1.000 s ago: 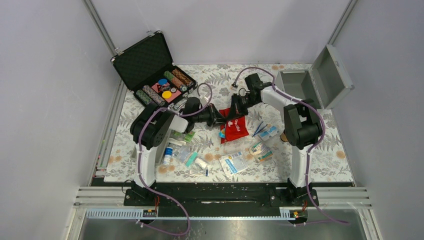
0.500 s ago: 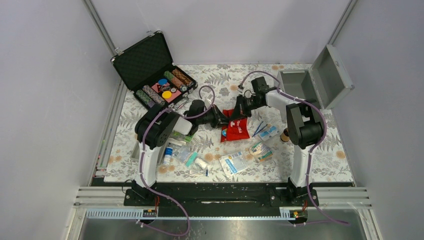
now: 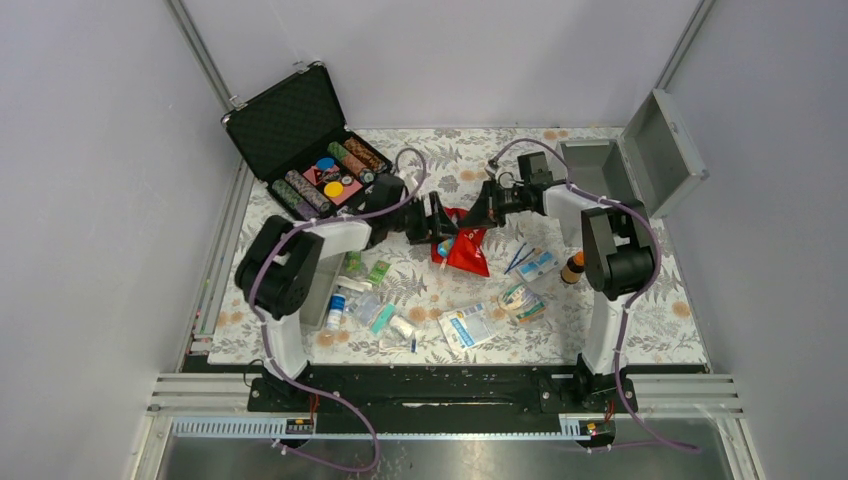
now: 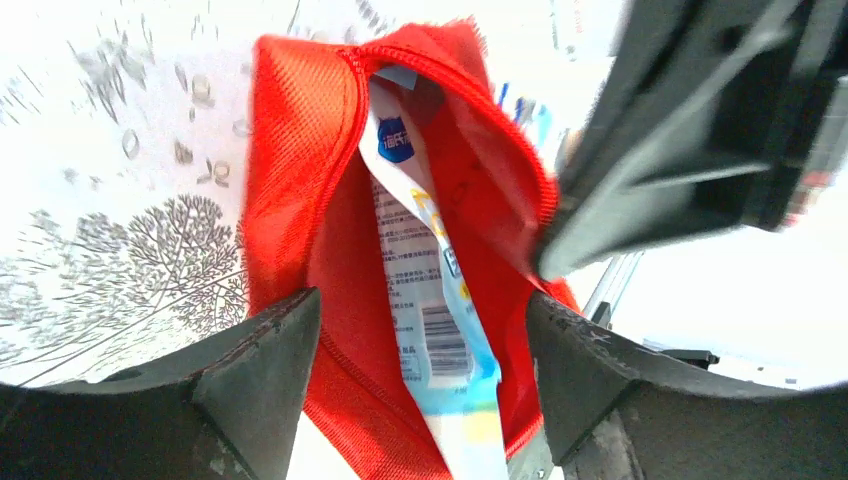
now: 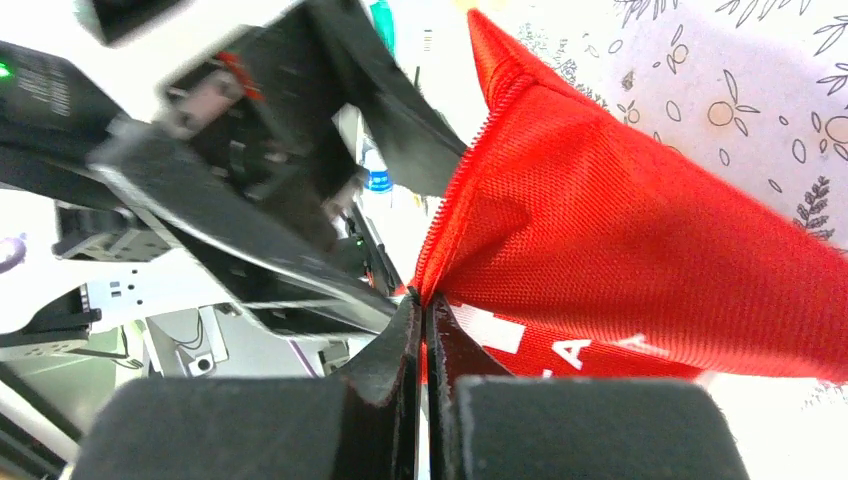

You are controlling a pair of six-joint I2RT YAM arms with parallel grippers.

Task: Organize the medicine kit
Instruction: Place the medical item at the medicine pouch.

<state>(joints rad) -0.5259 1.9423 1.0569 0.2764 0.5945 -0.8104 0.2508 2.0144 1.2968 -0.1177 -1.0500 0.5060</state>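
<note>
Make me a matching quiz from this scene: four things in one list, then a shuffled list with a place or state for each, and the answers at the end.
Column one:
1. medicine kit
2. black case
3. left gripper
4. right gripper

Column two:
A. shut on the red pouch, at its zipper edge
B. far left corner, lid up, coloured chips inside
C. far right corner, hinged lid open
D. open, one finger on either side of the pouch's mouth

Pairs: 1-C, 2-B, 3-D, 4-A
</note>
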